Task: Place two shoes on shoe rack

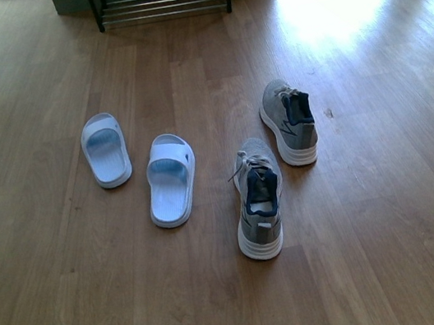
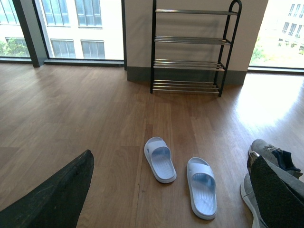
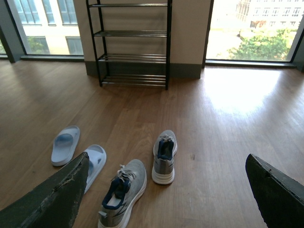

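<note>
Floor (image 1: pixel 74 303) is logged as wood planks with visible grain and a satin finish; bright glare is reflected near its far right edge. Nearer slide (image 1: pixel 172 178) and farther slide (image 1: pixel 105 149) are read as smooth one-piece moulded plastic or foam, mostly matt. Nearer sneaker (image 1: pixel 258 197) and farther sneaker (image 1: pixel 289 121) are marked with grey knit cloth uppers, cloth laces, dark navy cloth lining and smooth white rubbery soles. Shoe rack (image 2: pixel 190 40) is noted as a black coated metal frame with glossy chrome bars. Fingers (image 2: pixel 52 199) of left gripper (image 2: pixel 171 157) and fingers (image 3: pixel 47 199) of right gripper (image 3: pixel 166 159) are seen as dark, matt and rough-textured.
</note>
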Controlling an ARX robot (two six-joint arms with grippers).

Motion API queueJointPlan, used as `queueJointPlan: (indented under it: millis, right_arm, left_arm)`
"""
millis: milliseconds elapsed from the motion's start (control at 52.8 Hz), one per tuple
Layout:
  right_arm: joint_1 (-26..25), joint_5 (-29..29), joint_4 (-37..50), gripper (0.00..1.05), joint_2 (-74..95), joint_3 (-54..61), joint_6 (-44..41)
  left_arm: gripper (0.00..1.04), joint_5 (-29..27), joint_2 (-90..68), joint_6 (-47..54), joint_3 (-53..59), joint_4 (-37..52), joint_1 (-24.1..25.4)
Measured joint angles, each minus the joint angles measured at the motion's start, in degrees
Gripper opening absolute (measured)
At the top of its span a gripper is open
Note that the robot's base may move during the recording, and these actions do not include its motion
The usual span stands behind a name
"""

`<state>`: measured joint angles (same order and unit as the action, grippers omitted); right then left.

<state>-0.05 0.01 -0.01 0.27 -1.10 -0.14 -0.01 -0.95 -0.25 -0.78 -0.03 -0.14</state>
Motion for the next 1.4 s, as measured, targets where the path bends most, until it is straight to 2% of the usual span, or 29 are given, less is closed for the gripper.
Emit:
queueJointPlan:
  millis: [1402]
  right_arm:
    - [0.0,0.0,0.0,0.96,-0.02,0.0,0.0]
  left_arm:
    - [0.95,0.0,0.0,0.0,0.0,0.0,0.0]
